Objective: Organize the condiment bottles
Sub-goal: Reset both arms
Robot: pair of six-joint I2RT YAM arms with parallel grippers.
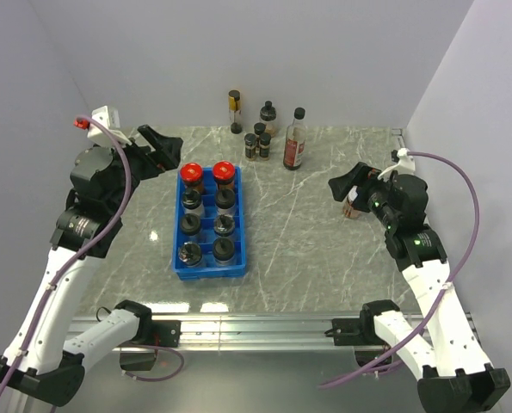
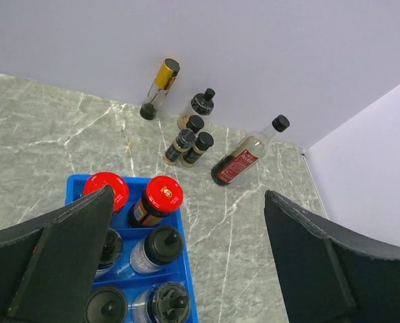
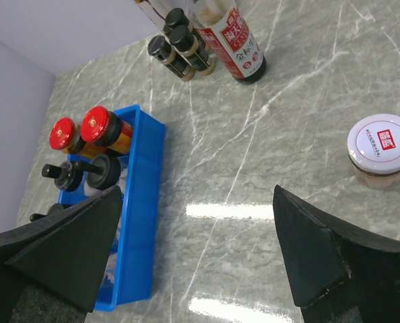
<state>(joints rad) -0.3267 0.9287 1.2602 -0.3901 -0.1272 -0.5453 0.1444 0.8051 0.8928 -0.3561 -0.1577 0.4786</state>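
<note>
Eight upright jars fill the tray, left of centre: two red-capped jars at the far end, six black-capped jars nearer. By the far wall stand a gold-topped bottle, grinder, three small jars and a red-labelled sauce bottle. A white-lidded jar stands apart, right.
</note>
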